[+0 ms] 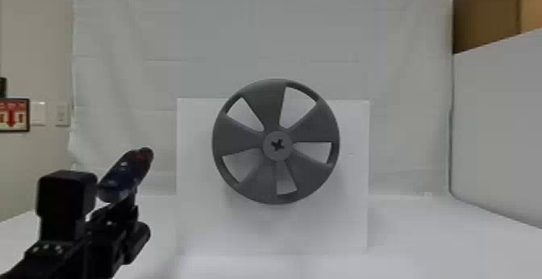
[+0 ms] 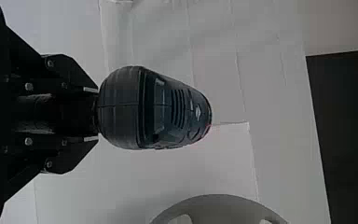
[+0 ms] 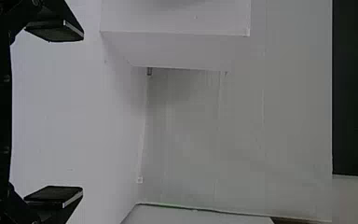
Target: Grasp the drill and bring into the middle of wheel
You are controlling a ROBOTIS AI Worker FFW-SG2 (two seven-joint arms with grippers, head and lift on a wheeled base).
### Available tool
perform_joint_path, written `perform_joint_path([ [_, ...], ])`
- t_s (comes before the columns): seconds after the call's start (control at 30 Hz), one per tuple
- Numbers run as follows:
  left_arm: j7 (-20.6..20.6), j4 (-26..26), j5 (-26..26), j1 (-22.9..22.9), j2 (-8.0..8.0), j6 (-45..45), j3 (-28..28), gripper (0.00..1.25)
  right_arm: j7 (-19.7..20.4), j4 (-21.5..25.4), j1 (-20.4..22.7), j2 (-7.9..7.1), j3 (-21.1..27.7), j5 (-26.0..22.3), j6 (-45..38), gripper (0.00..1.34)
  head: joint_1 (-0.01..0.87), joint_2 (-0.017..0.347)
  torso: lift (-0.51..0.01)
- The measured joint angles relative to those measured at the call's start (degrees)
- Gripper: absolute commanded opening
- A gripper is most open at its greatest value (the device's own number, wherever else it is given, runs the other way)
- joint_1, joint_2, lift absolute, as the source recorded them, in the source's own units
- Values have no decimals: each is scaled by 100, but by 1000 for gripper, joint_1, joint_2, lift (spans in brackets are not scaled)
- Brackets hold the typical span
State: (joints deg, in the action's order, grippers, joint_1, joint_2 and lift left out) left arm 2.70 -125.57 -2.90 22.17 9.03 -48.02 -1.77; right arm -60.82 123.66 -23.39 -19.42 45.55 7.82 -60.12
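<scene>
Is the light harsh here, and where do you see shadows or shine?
It looks soft: in the head view, a faint, soft-edged shadow falls on the white box behind the wheel, with small glints on the dark drill; in the left wrist view, dim shade beside the wheel's rim; in the right wrist view, gentle shade on the cloth near the box.

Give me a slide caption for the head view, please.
Drill held in the left tool, off to the left of a gray five-spoke wheel before a white box.
</scene>
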Motion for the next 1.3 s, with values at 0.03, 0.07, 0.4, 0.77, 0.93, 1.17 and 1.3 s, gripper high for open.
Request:
perform_joint_path([
  [0.03, 47, -96, -46, -8, 15, -81, -40, 28, 0, 0, -1, 2, -1, 0, 0, 1201, 0, 0, -406],
  [0.07, 85, -181, -89, -17, 29, -151, -79, 28, 0, 0, -2, 4, -1, 0, 0, 1201, 0, 0, -406],
  [0.4, 295, -764, -444, -82, 89, -492, -491, 28, 2, 0, -25, 22, -3, 8, 0, 1203, 0, 0, -406],
  [0.77, 385, -1130, -639, 27, 171, -665, -1154, 28, 1, 0, -32, 50, -1, 14, 0, 1203, 0, 0, -406],
  [0.93, 391, -1141, -838, 67, 178, -673, -1294, 28, 2, 0, -33, 52, -2, 17, 0, 1203, 0, 0, -406],
  [1.17, 488, -1138, -967, 170, 201, -674, -1555, 28, 6, 0, -47, 73, -30, 44, 0, 1203, 0, 0, -406],
  [1.3, 531, -1133, -983, 245, 211, -674, -1669, 28, 6, 0, -53, 79, -52, 62, 0, 1203, 0, 0, -406],
])
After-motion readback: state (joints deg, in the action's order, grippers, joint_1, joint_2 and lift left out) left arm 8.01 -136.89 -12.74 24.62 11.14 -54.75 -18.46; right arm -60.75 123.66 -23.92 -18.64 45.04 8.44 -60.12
